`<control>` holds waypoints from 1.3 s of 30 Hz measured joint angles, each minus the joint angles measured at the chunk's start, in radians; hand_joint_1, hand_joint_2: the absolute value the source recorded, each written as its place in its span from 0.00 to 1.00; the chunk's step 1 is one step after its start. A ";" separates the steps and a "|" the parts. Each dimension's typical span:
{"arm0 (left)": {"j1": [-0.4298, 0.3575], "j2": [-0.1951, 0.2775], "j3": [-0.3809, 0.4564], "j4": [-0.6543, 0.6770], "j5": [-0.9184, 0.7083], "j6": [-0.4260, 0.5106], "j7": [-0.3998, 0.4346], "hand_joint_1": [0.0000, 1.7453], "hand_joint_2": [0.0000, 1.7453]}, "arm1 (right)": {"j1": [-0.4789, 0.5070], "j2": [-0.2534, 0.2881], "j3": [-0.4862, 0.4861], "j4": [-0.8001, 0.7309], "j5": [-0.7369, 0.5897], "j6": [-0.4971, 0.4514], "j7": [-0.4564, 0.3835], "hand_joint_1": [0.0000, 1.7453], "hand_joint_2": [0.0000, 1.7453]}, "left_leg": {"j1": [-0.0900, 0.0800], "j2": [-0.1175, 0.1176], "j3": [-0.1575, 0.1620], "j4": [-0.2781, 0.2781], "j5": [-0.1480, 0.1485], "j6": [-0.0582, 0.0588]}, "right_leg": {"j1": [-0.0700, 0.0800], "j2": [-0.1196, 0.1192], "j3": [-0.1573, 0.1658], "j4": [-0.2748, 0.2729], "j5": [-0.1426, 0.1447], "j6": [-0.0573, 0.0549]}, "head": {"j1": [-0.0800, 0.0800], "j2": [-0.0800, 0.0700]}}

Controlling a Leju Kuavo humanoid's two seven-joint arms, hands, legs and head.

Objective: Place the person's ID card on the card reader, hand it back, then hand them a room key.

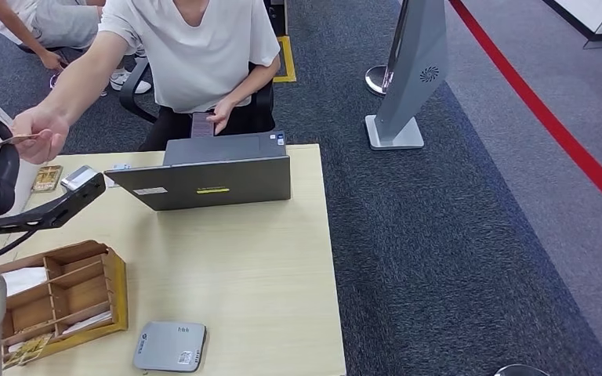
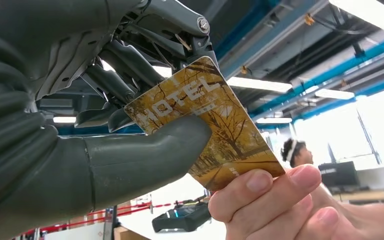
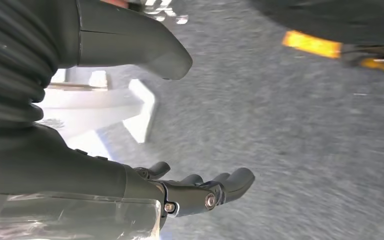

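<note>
The left wrist view gives what the head view cannot: the room key (image 2: 205, 122), a gold card printed HOTEL, is pinched between the left hand (image 2: 130, 125)'s thick grey thumb and its darker fingers (image 2: 125, 60), while the person's hand (image 2: 275, 205) grips the card's far corner (both hold it at once). In the head view the same exchange is small, beyond the far left corner of the table (image 1: 266, 266), where the person's hand (image 1: 39, 129) meets the card's thin edge (image 1: 17, 140) beside the robot's dark left arm.

The right wrist view shows the right hand (image 3: 170, 170) holding nothing, thumb and fingers spread apart above grey carpet.

On the table, a grey laptop (image 1: 212, 176) stands at the far edge before the seated person, a wooden organiser (image 1: 59, 298) sits at the near left, and the grey card reader (image 1: 170, 346) lies at the near edge just beside it.
</note>
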 joint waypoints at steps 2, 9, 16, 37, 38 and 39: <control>0.044 0.005 0.020 0.023 0.000 0.085 -0.004 0.25 1.00 | 0.008 0.000 0.007 -0.009 0.009 0.012 0.018 0.00 1.00 | 0.000 0.001 0.000 0.000 0.000 0.000 | 0.000 0.001 -0.001 0.000 0.000 0.000 | 0.000 0.000; 0.115 0.012 0.073 0.057 0.000 0.129 -0.031 0.00 1.00 | 0.016 0.000 0.025 -0.021 0.011 0.017 0.025 0.00 1.00 | 0.000 0.001 0.000 0.000 0.000 0.000 | 0.000 0.000 -0.001 0.000 0.000 0.001 | 0.000 0.000; 0.131 0.012 0.093 0.058 0.000 0.129 -0.033 0.00 1.00 | 0.019 0.000 0.036 -0.025 0.011 0.016 0.025 0.00 1.00 | 0.000 0.001 0.000 0.000 0.003 0.002 | 0.000 0.000 0.000 0.000 0.003 0.002 | 0.000 0.000; 0.244 0.014 0.187 0.023 0.001 0.210 -0.122 0.00 1.00 | 0.043 0.000 0.071 -0.042 -0.048 -0.019 0.089 0.00 1.00 | 0.000 0.002 0.000 0.000 0.005 0.002 | 0.000 0.001 0.000 0.000 0.005 0.002 | 0.000 0.000; 0.276 0.009 0.220 0.009 0.004 0.229 -0.148 0.00 1.00 | 0.050 0.000 0.078 -0.049 -0.064 -0.027 0.105 0.00 1.00 | 0.000 0.002 -0.001 0.000 0.005 0.002 | 0.000 0.002 0.000 0.000 0.005 0.002 | 0.000 0.000; 0.312 0.002 0.261 -0.006 0.014 0.250 -0.175 0.00 1.00 | 0.057 0.000 0.085 -0.056 -0.080 -0.034 0.123 0.00 1.00 | 0.000 0.002 -0.001 0.000 0.004 0.002 | 0.000 0.002 0.000 0.000 0.004 0.002 | 0.000 0.000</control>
